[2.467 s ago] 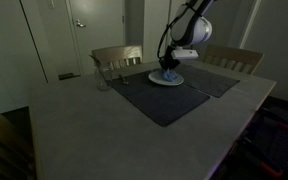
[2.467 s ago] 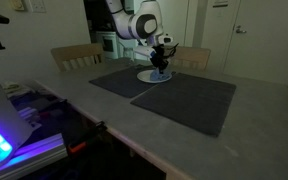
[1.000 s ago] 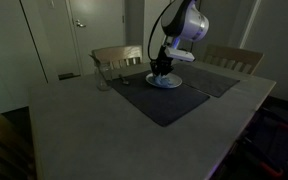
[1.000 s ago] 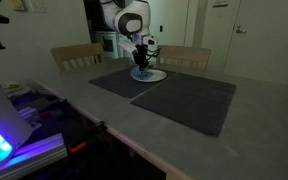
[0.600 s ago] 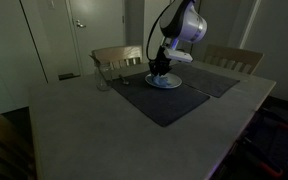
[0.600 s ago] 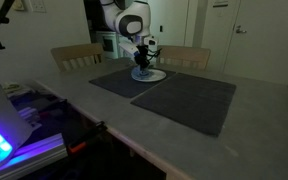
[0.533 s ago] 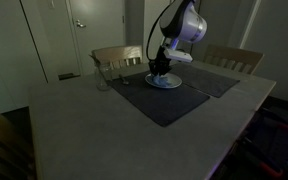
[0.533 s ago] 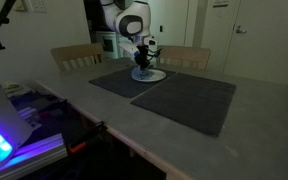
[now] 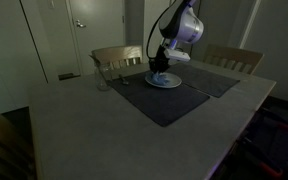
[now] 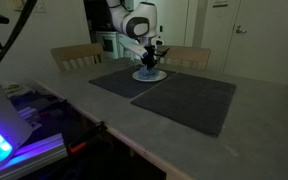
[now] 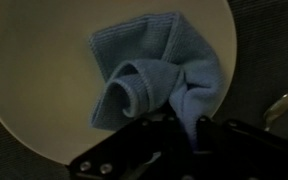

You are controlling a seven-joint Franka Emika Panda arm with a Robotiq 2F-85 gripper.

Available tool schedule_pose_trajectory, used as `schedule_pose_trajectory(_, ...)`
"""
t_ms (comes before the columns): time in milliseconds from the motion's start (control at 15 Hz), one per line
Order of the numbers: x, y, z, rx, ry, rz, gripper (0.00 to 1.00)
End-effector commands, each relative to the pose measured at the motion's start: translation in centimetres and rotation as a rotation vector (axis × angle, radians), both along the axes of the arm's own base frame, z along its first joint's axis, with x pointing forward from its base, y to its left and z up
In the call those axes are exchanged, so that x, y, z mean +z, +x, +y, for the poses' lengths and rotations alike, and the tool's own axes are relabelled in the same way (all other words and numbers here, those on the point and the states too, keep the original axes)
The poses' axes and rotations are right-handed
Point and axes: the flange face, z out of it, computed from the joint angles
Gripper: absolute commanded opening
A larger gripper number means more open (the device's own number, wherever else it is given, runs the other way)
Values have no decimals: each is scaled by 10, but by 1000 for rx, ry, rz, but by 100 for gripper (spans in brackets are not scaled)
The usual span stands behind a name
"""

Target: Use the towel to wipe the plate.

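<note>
Towel [image 11: 154, 65] is blue and crumpled on the plate [image 11: 44, 80], with no clear long axis. In the wrist view a flatter flap spreads toward the top of the frame, its hemmed edge running roughly side to side with a slight tilt. The rest is gathered into a rolled fold that narrows down toward the gripper [image 11: 187, 130] at the bottom edge.

Arm [image 9: 184, 25] reaches in from above and behind the plate [image 9: 172, 82], elbow high and wrist bent down, so the gripper [image 9: 160, 68] points about straight down at the plate. Same pose in the exterior view from the other side: arm [image 10: 136, 22] over the gripper [image 10: 149, 66], which is low over the plate [image 10: 156, 77].

Gripper is clamped on the bunched end of the towel; the fingers are dark and mostly in front of the cloth. The towel hangs directly under the gripper and fans out from it, touching the plate surface on the side of the plate nearer the spoon [image 11: 279, 105]. The opposite half of the plate is bare.

The plate sits on a dark placemat [image 9: 159, 100] on the tabletop [image 9: 84, 130]. The spoon lies on the mat just beside the plate rim. A glass [image 9: 103, 80] stands well apart, near the chair [image 9: 117, 56].
</note>
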Motion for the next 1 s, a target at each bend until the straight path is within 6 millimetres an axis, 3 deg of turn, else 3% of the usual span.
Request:
schedule_pose_trajectory(0,-8,13,-22,43,-44,-8,2)
schedule_pose_trajectory(467,2,12,-63,75,-184,119,2)
schedule_pose_trajectory(667,2,5,-56,64,-82,191,2)
schedule_pose_trajectory(933,-7,-9,-33,64,6,283,2)
